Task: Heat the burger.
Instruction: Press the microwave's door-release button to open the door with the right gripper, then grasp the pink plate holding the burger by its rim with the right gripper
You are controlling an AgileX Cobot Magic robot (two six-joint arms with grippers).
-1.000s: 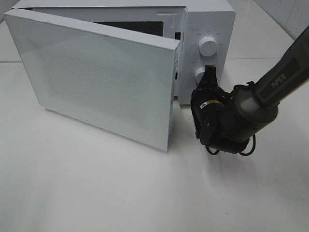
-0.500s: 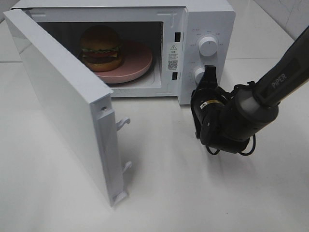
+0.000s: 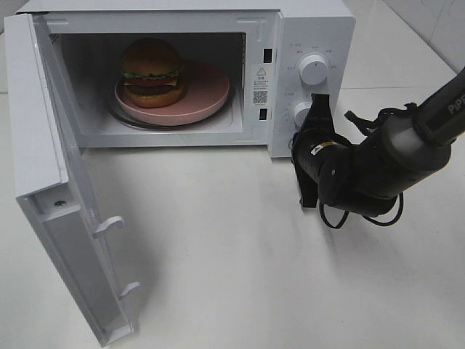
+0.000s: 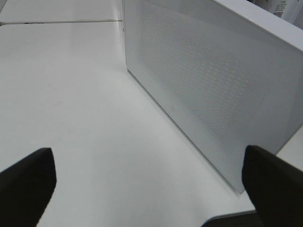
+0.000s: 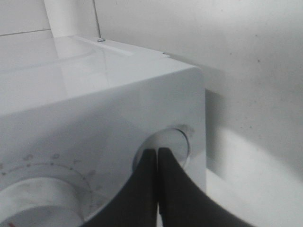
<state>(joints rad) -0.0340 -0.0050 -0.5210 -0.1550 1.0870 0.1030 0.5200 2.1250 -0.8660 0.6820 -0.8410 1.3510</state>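
Note:
The burger [image 3: 151,71] stands on a round pink plate [image 3: 211,91] inside the white microwave [image 3: 320,29], left of the plate's middle. The microwave door [image 3: 43,160] hangs wide open to the left. My right gripper [image 3: 317,102] is shut with nothing in it. Its tips touch the lower round control [image 3: 299,113] on the panel, which the right wrist view shows as the right gripper [image 5: 157,153] against the lower control [image 5: 176,140]. In the left wrist view, my left gripper [image 4: 149,177] is open and empty, facing the door's outer face [image 4: 208,80].
An upper dial [image 3: 313,69] sits above the lower control, and the right wrist view also catches this upper dial [image 5: 38,198]. The open door juts far out over the table's front left. The right arm [image 3: 385,163] lies over the table to the microwave's right.
The microwave door has swung from nearly shut to wide open, uncovering the burger and plate. My right gripper stays shut at the lower control; the arm behind it has shifted slightly.

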